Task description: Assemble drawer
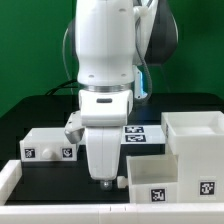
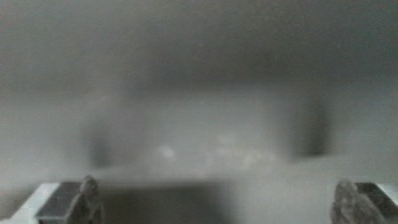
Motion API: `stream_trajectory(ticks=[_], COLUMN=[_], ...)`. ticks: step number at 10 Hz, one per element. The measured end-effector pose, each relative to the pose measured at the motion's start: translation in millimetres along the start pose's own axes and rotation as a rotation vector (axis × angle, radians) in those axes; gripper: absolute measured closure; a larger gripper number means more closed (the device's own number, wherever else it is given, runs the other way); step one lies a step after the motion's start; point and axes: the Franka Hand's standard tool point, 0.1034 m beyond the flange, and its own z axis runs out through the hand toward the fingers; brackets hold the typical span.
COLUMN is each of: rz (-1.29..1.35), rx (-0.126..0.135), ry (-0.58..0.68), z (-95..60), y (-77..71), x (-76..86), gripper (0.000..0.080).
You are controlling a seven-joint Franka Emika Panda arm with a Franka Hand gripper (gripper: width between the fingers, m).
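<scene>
The drawer's parts are white plastic boxes with small black-and-white tags. A large open-topped casing (image 1: 196,135) stands at the exterior view's right, and a lower tray (image 1: 160,185) sits against its left side. A small box (image 1: 48,146) lies at the exterior view's left. My gripper (image 1: 103,183) points straight down just off the lower tray's left end, close above the table. In the wrist view my gripper (image 2: 219,205) is open. Its fingers (image 2: 68,200) stand far apart at the picture's edges, with only a blurred pale surface between them.
The marker board (image 1: 140,133) lies flat on the black table behind the arm. A white raised rail (image 1: 40,180) runs along the table's front edge, and a green wall stands behind.
</scene>
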Motion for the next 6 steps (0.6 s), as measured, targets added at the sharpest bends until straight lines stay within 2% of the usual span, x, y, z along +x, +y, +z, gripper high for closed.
stream_trajectory(ticks=[2, 3, 4, 6], rz=[-0.004, 0.017, 0.029, 0.048], rx=[0.0, 0.003, 0.013, 0.013], ry=[0.009, 0.034, 0.064, 0.124], z=[-0.4, 0.8, 5.3, 1.5], y=[0.3, -2.7, -17.5, -18.5], x=[4.0, -0.5, 7.7, 4.2], gripper=[0.0151, 0.0151, 0.0151, 0.0151])
